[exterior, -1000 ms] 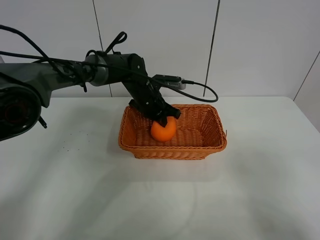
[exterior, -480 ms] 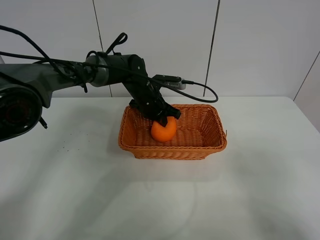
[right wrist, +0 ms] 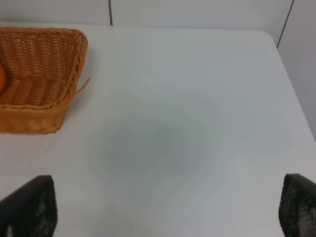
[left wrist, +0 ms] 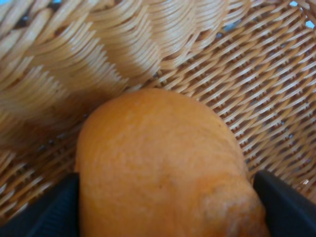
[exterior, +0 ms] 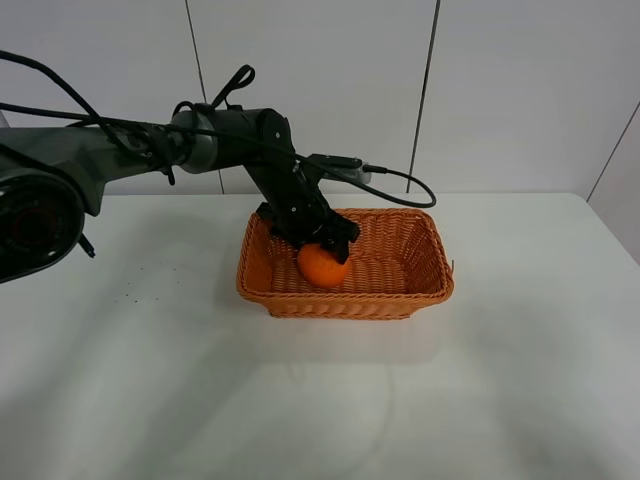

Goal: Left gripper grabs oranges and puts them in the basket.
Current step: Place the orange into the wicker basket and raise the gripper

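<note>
One orange (exterior: pixel 323 266) low inside the basket (exterior: pixel 350 298), left gripper (exterior: pixel 322 243) clamped on it | left wrist: we see fingers (left wrist: pixel 47 210) hugging both its flanks — lifting before release would haul it out | right wrist: right gripper (right wrist: pixel 163 207) spread apart, empty.

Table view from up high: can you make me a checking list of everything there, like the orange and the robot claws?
surface: white table, bare and smooth
job's things: orange low inside the wicker basket; whether it touches the basket floor, cannot tell
clutter: a few tiny dark specks on the table
grippers: left gripper has its jaws closed on the orange; right gripper is open over bare table
cables: black cable loops behind the basket
surroundings: white wall panels
</note>
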### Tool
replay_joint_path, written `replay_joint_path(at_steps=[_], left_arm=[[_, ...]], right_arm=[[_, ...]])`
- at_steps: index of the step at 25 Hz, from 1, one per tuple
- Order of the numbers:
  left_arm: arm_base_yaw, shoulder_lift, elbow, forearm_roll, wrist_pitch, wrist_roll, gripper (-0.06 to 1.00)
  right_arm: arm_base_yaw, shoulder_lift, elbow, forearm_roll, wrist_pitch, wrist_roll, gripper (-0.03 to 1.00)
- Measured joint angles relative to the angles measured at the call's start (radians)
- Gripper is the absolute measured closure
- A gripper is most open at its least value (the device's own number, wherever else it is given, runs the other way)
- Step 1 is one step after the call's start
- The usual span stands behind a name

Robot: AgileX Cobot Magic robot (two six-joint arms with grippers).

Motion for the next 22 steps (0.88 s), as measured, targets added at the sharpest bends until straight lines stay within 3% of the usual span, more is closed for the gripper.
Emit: replay_joint_path(at_steps=[8, 16, 22], left_arm=[[0.0, 0.0, -0.053, -0.001, 0.045, -0.001, 0.13], [0.0, -0.001, -0.211, -0.002, 0.145, -0.011, 0.12], [0.0, -0.006, -0.286, 0.053, 0.211, -0.046, 0.12]], right_arm=[[0.0, 0.0, 0.0, 0.0, 0.0, 0.0, 0.27], [0.0, 0.0, 0.0, 0.0, 0.0, 0.0, 0.27], [0.0, 0.0, 0.0, 0.0, 0.0, 0.0, 0.27]])
